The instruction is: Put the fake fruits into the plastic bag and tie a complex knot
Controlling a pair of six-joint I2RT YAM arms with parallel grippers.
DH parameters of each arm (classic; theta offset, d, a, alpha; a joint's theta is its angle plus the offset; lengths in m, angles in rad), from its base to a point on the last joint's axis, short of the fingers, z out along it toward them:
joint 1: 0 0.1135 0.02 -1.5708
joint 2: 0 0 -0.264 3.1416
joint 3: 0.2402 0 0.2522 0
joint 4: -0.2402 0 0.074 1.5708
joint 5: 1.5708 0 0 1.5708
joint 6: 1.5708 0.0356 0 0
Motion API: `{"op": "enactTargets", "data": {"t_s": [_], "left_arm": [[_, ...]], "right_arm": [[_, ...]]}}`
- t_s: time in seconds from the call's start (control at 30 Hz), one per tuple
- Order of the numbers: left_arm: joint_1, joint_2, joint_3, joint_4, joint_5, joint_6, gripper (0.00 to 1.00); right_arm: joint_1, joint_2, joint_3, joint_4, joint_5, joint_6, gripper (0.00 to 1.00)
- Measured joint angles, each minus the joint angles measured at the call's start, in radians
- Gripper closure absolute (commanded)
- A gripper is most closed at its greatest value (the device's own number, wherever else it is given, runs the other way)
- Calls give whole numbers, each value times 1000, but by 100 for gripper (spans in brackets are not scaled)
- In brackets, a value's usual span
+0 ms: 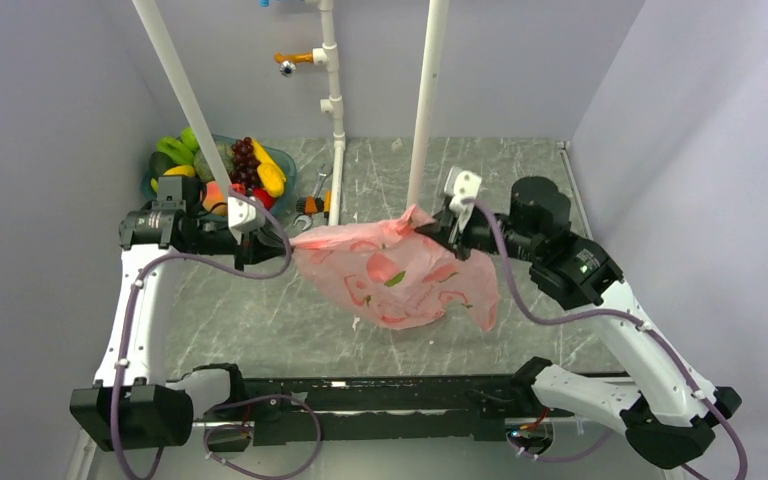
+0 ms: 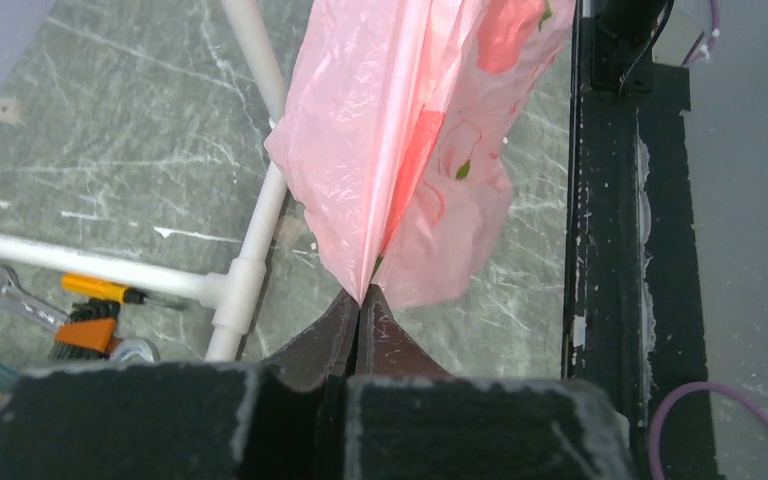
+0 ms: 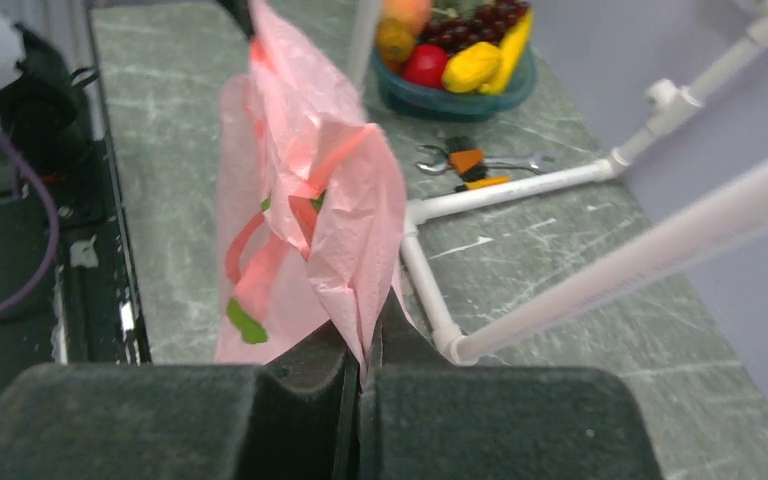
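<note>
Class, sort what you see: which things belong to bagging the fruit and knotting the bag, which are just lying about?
Job: plastic bag; fake fruits; left gripper and right gripper, both gripping it.
Lying about: wrench; orange tool; white pipes.

Pink bag [image 1: 400, 275] stretched aloft; fruits [image 1: 246, 162] (glossy) piled far left.

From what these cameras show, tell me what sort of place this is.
Probably a robot lab cell: plain grey walls boxing in a marble-patterned table, a white pipe frame, and robot arms bolted on.
</note>
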Motion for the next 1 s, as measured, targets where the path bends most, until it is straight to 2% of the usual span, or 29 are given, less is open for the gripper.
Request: {"op": "enactTargets", "data": {"t_s": [0.07, 0.1, 0.17, 0.23, 0.27, 0.3, 0.47, 0.57, 0.6, 0.63, 0.7, 0.73, 0.77, 0.83, 1.0], "left_arm": [[30, 22, 23, -37, 14, 15, 100], [55, 33, 23, -51, 16, 16, 92], [84, 52, 18, -70, 20, 18, 48], [81, 55, 13, -66, -19, 5, 27], [71, 45, 10, -44, -40, -30, 9], [48, 31, 6, -11, -56, -64, 2], [-158, -94, -20, 178, -151, -189, 1], [-266, -117, -36, 274, -191, -246, 1], [-305, -113, -43, 315, -209, -268, 2], [-335, -100, -48, 343, -224, -282, 19], [-383, -58, -48, 348, -246, -278, 67], [-398, -31, -47, 326, -255, -259, 85], [-409, 5, -44, 277, -264, -217, 95], [-390, 59, -45, 179, -267, -142, 100], [-236, 56, -34, 62, -162, -43, 100]], "right_arm": [[-66, 25, 49, -13, -39, 35, 100], [-104, 37, 74, -26, -61, 49, 100], [-164, 62, 112, -60, -112, 69, 100], [-192, 78, 127, -86, -143, 74, 100], [-205, 82, 127, -96, -157, 79, 100], [-213, 86, 127, -108, -175, 83, 100], [-213, 100, 129, -119, -242, 83, 100], [-213, 109, 136, -135, -284, 71, 100], [-214, 110, 136, -141, -293, 67, 100], [-213, 109, 137, -147, -300, 66, 100], [-213, 109, 146, -163, -302, 64, 100], [-215, 112, 158, -175, -296, 65, 100], [-220, 114, 171, -184, -291, 66, 100], [-263, 128, 217, -224, -289, 73, 100], [-412, 201, 250, -324, -350, 149, 100]]}}
